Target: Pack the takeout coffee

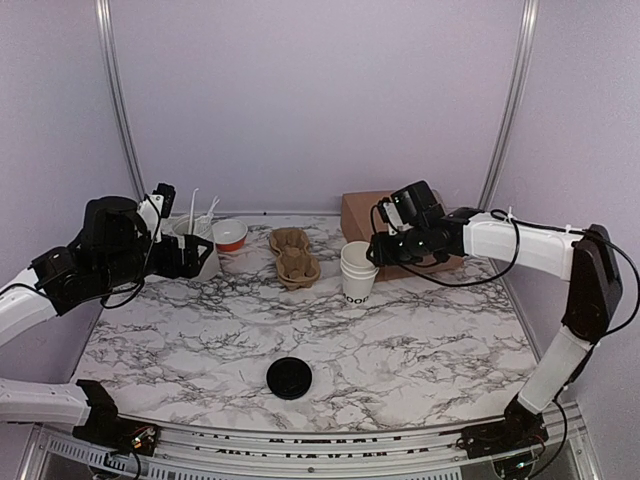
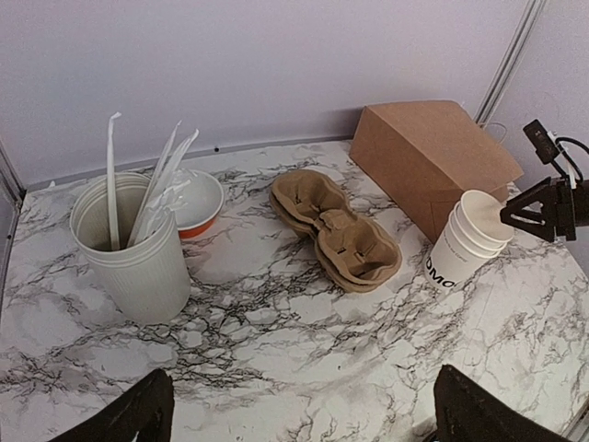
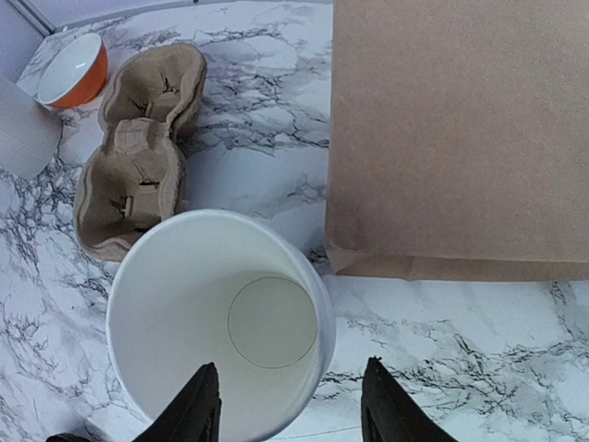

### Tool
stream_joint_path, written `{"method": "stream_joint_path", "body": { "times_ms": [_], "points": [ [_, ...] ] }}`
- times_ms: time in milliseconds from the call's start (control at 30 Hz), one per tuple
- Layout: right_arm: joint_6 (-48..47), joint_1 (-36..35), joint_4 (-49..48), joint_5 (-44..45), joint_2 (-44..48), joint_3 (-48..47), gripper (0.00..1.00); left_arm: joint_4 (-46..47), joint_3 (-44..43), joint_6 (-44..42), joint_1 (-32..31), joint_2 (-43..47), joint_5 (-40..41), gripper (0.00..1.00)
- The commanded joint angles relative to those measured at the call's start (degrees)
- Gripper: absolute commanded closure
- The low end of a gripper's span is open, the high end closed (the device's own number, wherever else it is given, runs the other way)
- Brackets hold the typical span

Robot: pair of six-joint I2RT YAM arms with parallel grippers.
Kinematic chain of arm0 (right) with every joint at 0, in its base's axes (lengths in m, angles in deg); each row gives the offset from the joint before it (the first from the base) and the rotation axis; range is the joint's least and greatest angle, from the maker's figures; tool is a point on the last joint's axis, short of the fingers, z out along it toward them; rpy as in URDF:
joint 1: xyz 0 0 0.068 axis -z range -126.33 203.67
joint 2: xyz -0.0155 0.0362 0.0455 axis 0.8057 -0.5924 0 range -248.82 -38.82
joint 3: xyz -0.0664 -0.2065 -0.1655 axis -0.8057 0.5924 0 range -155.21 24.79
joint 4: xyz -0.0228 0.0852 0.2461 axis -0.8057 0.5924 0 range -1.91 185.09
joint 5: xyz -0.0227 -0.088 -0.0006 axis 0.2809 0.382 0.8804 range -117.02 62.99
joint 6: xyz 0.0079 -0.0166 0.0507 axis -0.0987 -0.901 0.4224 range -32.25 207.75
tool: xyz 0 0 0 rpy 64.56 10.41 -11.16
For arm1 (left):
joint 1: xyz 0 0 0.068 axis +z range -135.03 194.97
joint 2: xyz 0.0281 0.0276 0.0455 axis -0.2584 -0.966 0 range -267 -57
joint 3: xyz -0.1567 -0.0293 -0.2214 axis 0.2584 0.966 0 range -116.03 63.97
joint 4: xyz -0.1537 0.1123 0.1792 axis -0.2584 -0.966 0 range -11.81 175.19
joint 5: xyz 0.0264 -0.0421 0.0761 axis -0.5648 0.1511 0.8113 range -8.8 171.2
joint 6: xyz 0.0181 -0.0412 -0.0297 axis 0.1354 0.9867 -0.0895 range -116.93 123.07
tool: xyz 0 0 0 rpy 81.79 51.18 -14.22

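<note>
Searching all three views for the takeout coffee with its dome lid: cannot tell where it is. Stack of lidless white cups point(image 1: 357, 272) upright, just beside brown paper bag point(image 1: 358, 212). Right gripper point(image 3: 290, 365) over top cup, fingers partly spread, one inside the rim, one outside. Cardboard carrier point(image 1: 295, 257) left of stack. Loose black lid point(image 1: 289, 378) well apart, toward near edge. Left gripper point(image 2: 302, 373) fingers spread wide, holding nothing, near ribbed tub of straws point(image 2: 133, 249).

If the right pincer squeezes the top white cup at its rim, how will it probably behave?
Probably light: the top cup looks empty. Its open rim has no lid, so it may bend. Nested in other cups, it might lift them too.
</note>
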Motion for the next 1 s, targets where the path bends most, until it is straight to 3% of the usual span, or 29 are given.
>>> {"method": "stream_joint_path", "body": {
  "times_ms": [0,967],
  "points": [
    [0.45,0.29,-0.41,0.95,-1.85,-3.70,0.53,-1.59,-1.49,-3.69,-0.19,2.80,2.72,0.01],
    [1.26,0.37,0.19,2.86,-4.69,-7.10,1.00,0.10,2.66,-3.97,0.03,7.26,4.47,0.01]
  ]
}}
